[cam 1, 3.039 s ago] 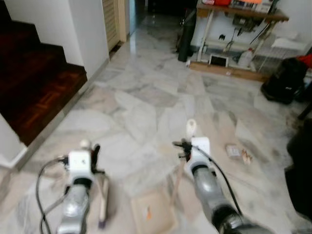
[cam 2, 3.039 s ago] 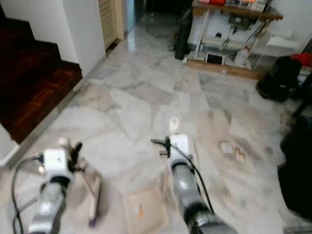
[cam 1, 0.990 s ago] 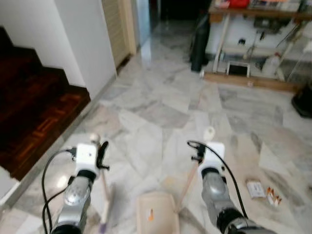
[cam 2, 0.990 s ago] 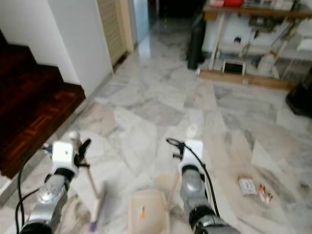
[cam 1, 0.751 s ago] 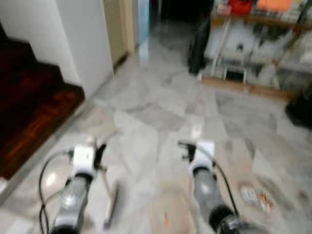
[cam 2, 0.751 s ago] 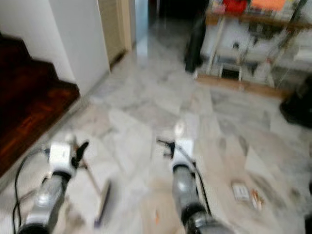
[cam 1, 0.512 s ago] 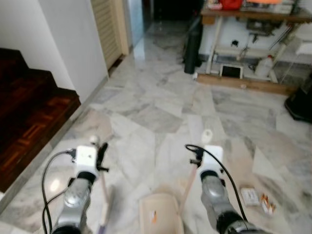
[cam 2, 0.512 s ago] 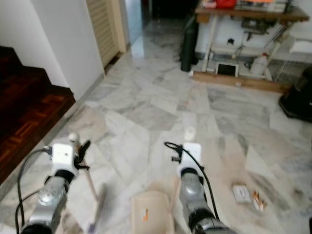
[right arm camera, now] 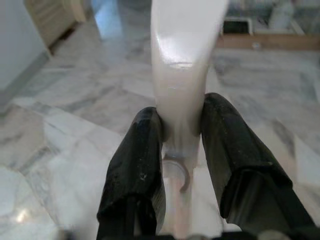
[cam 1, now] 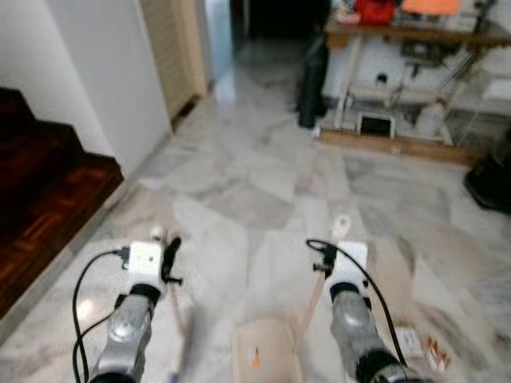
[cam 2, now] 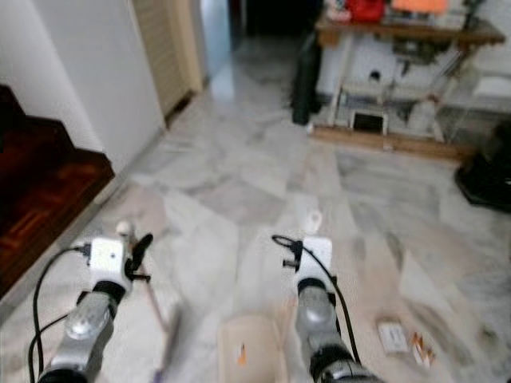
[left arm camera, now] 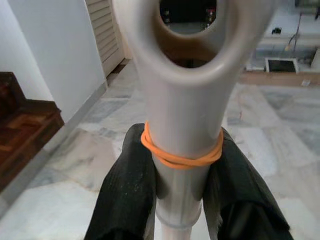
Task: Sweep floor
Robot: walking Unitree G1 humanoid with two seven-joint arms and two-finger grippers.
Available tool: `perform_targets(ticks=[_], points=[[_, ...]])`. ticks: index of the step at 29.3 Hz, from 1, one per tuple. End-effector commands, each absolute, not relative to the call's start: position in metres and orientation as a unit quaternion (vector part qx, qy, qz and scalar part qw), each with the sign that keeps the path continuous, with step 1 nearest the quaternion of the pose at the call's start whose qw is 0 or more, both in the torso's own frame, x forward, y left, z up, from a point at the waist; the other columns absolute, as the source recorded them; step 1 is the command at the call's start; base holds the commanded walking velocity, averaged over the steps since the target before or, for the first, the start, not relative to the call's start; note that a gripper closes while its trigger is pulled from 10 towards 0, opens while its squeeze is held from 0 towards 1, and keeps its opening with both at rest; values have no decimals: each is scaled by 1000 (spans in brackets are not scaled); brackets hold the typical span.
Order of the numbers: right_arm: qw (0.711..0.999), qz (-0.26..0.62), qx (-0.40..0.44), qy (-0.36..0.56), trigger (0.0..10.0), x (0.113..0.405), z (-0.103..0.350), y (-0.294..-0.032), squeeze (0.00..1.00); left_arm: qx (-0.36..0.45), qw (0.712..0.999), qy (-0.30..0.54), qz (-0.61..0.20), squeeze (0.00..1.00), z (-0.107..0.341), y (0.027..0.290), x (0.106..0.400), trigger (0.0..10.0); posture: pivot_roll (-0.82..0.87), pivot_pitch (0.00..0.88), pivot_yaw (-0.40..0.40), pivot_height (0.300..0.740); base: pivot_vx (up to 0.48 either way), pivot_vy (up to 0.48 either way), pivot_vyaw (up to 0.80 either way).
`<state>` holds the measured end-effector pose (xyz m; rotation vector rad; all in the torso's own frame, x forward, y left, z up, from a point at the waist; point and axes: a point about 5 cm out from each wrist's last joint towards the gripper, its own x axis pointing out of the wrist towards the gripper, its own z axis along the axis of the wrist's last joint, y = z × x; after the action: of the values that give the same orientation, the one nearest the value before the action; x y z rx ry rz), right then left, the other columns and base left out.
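The left gripper [left arm camera: 182, 175] clamps the broom handle [left arm camera: 182, 100] near its top; the right gripper [right arm camera: 182, 150] pinches the dustpan [cam 1: 266, 359] handle [right arm camera: 182, 60], pan low by the marble floor [cam 1: 263, 175]. Both look light, stiff, smooth plastic, likely slippery

The right claw [right arm camera: 181, 145] clamps its 2 black fingers [right arm camera: 137, 165] against either side of a pale, glossy handle [right arm camera: 184, 60] that rises out of the frame. Beyond it stretches a grey-veined marble floor [right arm camera: 75, 115], with a light louvred door [right arm camera: 50, 15] in one far corner and a low wooden shelf base [right arm camera: 270, 40] carrying a small white framed object [right arm camera: 239, 24] in the other.
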<state>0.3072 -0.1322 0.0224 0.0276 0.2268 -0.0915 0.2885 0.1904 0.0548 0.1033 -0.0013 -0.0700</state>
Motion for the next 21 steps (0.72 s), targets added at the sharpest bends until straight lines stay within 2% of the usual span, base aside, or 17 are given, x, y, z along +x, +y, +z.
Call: perform_targets(ticks=[1, 21], points=[[995, -37, 14, 87, 10000, 313, 32, -127, 0, 68, 997, -24, -28, 0, 64, 198, 291, 10000, 17, 0, 1, 740, 311, 0, 0], [996, -31, 16, 86, 10000, 311, 31, -125, 0, 66, 997, -27, -25, 0, 64, 198, 290, 10000, 15, 0, -4, 740, 313, 0, 0]])
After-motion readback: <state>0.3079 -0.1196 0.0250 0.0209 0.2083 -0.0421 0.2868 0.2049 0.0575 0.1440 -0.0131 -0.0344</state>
